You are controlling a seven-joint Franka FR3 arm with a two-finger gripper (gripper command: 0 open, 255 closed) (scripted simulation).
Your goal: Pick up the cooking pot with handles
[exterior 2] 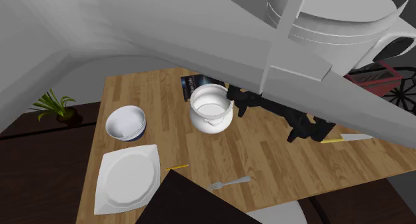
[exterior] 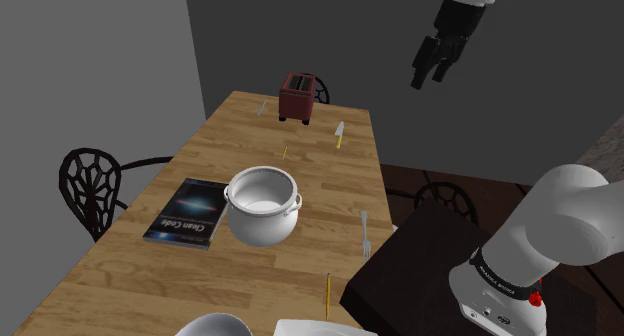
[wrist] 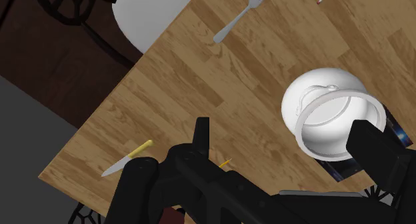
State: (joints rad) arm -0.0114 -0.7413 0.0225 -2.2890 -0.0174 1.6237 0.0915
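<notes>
A long wooden table (exterior: 130, 274) runs away from the robot's dark stand (exterior: 420, 269). The white round cooking pot with a raised rim and small side handles (exterior: 262, 204) stands upright near the middle of the table, and nothing touches it. Its inside looks empty.

Just beside the pot, on the shoulder view's left, lies a dark book with a starry cover (exterior: 187, 212). On the pot's other side, near the table's edge, lies a silver fork (exterior: 366, 234). A yellow pencil (exterior: 327, 294) lies nearer the stand.

At the far end of the table stands a dark red toaster (exterior: 297, 96). A knife with a yellow handle (exterior: 340, 134) lies to the shoulder view's right of it. At the near end are a white and blue bowl (exterior 2: 125, 121) and a square white plate (exterior 2: 128, 177), side by side.

The white robot arm (exterior: 560, 219) holds the black jaws high above the table, just to the side of the pot. The jaws are spread and hold nothing. In the wrist view the black fingers (wrist: 373, 153) stand apart, with the pot far below and close to one of them.

A black metal chair (exterior: 90, 189) stands at the table's left side. A green potted plant (exterior 2: 55, 106) sits beyond the near end.
</notes>
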